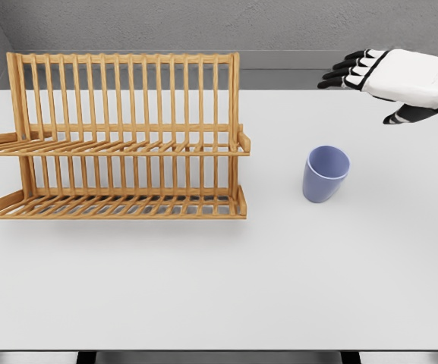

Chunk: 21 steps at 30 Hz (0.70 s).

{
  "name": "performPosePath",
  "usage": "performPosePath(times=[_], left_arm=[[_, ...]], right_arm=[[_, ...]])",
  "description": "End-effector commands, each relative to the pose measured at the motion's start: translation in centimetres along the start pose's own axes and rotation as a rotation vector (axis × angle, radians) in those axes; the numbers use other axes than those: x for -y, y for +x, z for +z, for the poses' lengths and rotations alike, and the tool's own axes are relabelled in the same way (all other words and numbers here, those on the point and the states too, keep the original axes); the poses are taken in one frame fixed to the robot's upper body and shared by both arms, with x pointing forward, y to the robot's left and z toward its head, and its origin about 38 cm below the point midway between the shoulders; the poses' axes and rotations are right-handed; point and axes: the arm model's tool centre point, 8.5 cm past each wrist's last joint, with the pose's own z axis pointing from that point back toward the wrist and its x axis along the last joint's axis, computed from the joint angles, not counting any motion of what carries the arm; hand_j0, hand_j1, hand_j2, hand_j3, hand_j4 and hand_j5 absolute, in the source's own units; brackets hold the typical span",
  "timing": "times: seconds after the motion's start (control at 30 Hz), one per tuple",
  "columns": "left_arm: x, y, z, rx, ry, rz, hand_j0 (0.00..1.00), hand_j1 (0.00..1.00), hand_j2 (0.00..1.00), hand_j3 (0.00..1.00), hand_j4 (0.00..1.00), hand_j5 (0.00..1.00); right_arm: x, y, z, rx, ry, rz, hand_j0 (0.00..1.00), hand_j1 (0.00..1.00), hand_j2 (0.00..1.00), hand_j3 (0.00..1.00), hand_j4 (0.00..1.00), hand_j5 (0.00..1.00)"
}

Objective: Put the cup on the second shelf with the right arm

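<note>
A blue-violet cup (pixel 325 174) stands upright on the white table (pixel 219 288), right of the middle, its mouth facing up. A wooden two-tier dish rack (pixel 120 136) fills the left half; its upper shelf (pixel 112 146) sits above the lower shelf (pixel 116 206), and both hold nothing. My right hand (pixel 359 80) hovers at the upper right, above and behind the cup, fingers spread and holding nothing. Its arm enters from the right edge. The left arm does not show.
The table's back edge meets a grey wall (pixel 279 30). The rack's tall slatted back (pixel 127 91) rises behind both shelves. Bare tabletop lies between rack and cup and across the front.
</note>
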Motion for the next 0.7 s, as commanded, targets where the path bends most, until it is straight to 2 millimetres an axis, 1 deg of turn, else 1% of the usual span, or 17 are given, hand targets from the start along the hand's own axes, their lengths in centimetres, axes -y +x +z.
performPosePath(times=[0.0,0.1,0.37,0.4,0.53,0.6,0.67], left_arm=[[0.0,0.0,0.0,0.000,0.000,-0.001,1.00,1.00,1.00,1.00,1.00,1.00],[0.0,0.0,0.0,0.000,0.000,-0.001,1.00,1.00,1.00,1.00,1.00,1.00],[0.0,0.0,0.0,-0.001,-0.001,-0.002,1.00,1.00,1.00,1.00,1.00,1.00],[0.0,0.0,0.0,0.000,0.000,-0.001,1.00,1.00,1.00,1.00,1.00,1.00],[0.0,0.0,0.0,0.000,0.000,-0.001,1.00,1.00,1.00,1.00,1.00,1.00],[0.0,0.0,0.0,0.000,0.000,-0.001,1.00,1.00,1.00,1.00,1.00,1.00],[0.0,0.0,0.0,0.000,0.000,-0.001,1.00,1.00,1.00,1.00,1.00,1.00]], right_arm=[[-3.7,0.8,-2.5,0.052,0.097,-0.066,1.00,1.00,1.00,1.00,1.00,1.00],[-4.1,0.9,-2.6,0.056,0.107,-0.071,1.00,1.00,1.00,1.00,1.00,1.00],[-6.4,1.9,-3.7,0.095,0.173,-0.093,1.00,1.00,1.00,1.00,1.00,1.00],[-6.9,1.9,-3.8,0.097,0.188,-0.102,1.00,1.00,1.00,1.00,1.00,1.00],[-7.7,1.6,-4.4,0.093,0.199,-0.126,1.00,1.00,1.00,1.00,1.00,1.00],[-7.6,1.6,-5.1,0.100,0.200,-0.127,1.00,1.00,1.00,1.00,1.00,1.00],[-7.7,1.4,-5.4,0.100,0.207,-0.129,1.00,1.00,1.00,1.00,1.00,1.00]])
